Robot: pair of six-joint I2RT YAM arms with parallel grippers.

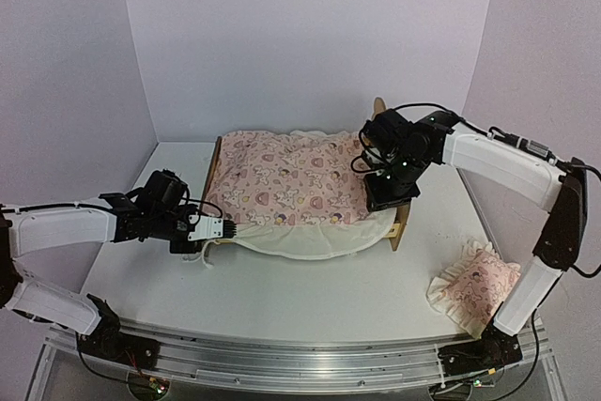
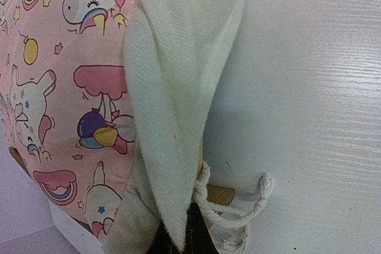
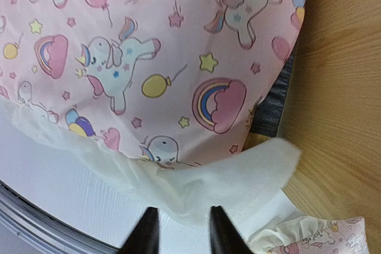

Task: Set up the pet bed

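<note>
The pet bed [image 1: 402, 224] is a light plywood frame in mid-table, headboard to the right, almost wholly draped by a pink unicorn-print cover [image 1: 291, 180] with a cream ruffle [image 1: 310, 241]. My left gripper [image 1: 223, 228] is at the cover's near-left corner. In the left wrist view the dark fingers [image 2: 199, 239] are shut on the cream ruffle [image 2: 172, 117], with a white cord [image 2: 238, 209] beside them. My right gripper [image 1: 390, 199] hovers over the cover's headboard end. Its jaws [image 3: 181, 233] stand open, the ruffle [image 3: 238, 176] lying loose just beyond the tips. Wood headboard [image 3: 339, 87] and dark base fabric [image 3: 277, 108] show.
A small pink ruffled pillow [image 1: 474, 288] lies at the near right by the right arm's base, and its edge [image 3: 309, 239] shows in the right wrist view. White walls close in the table on three sides. An aluminium rail [image 1: 300, 354] runs along the near edge.
</note>
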